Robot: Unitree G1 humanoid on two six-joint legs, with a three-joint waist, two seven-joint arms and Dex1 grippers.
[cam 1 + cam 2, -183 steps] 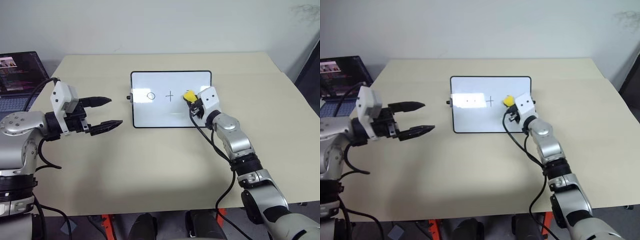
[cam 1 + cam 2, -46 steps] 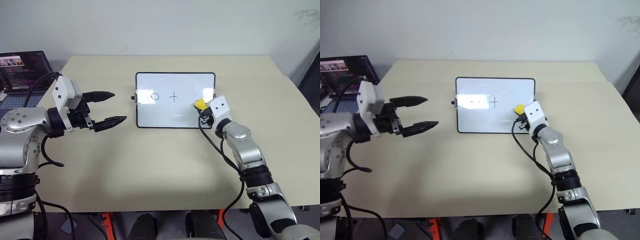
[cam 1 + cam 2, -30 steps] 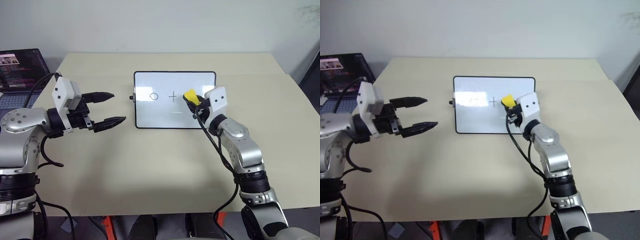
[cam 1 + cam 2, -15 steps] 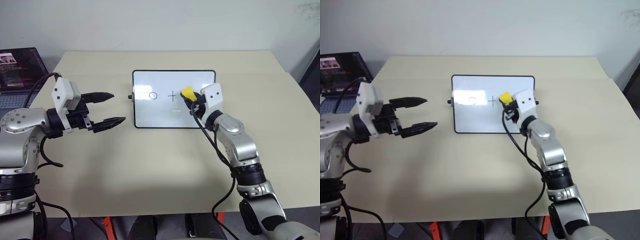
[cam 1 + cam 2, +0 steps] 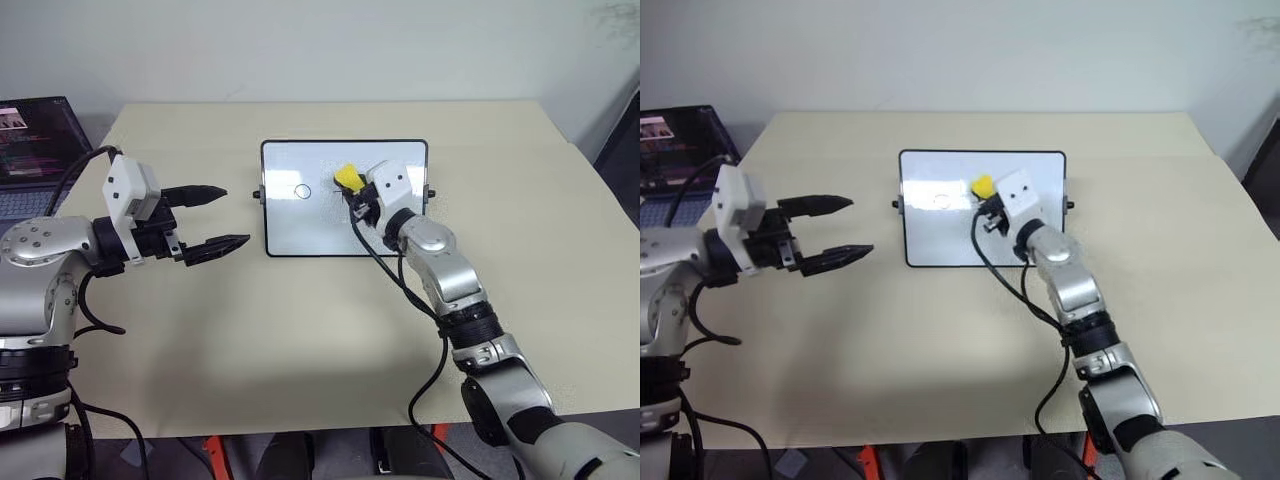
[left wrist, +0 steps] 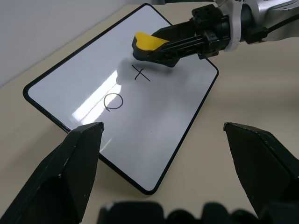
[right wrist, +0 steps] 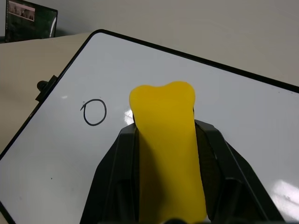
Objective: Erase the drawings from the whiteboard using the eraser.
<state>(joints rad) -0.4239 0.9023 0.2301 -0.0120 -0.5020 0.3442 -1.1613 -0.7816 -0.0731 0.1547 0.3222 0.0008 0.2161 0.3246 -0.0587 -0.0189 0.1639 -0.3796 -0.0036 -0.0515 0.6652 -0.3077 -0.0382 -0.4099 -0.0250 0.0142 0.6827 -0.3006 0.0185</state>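
A pale beige table (image 5: 330, 330) stretches out in front of me under a plain light wall, and we're right over the action. My right claw (image 5: 352, 191) is clamped tight on the small yellow oblong eraser (image 5: 347, 178), both black fingers (image 7: 117, 177) pressed against its sides, the yellow block poking out past the fingertips. I'm holding it above the middle of the small glossy white rectangular whiteboard with the thin black frame (image 5: 300, 235), which stands tilted on the table at its centre. From my left wrist camera the eraser (image 6: 148, 43) hangs just over the thin black plus sign (image 6: 140, 73), casting a soft shadow on the white surface beside it; whether the felt is touching the board I cannot tell. The plus is mostly hidden behind the block from my head cameras. Just beside it sits the thin black circle (image 5: 302, 190), untouched, well clear of the eraser. The stretch of board on the other side of my right claw is plain white. A small black knob (image 5: 258, 195) sticks out of the board's left edge.

Over on my left, my left claw (image 5: 225, 215) hovers above bare table, well apart from the board, its two black fingers (image 5: 195, 192) spread wide with nothing between them, pointing towards the whiteboard. Far off at the left edge, a dark laptop screen (image 5: 35, 125) glows beyond the table.
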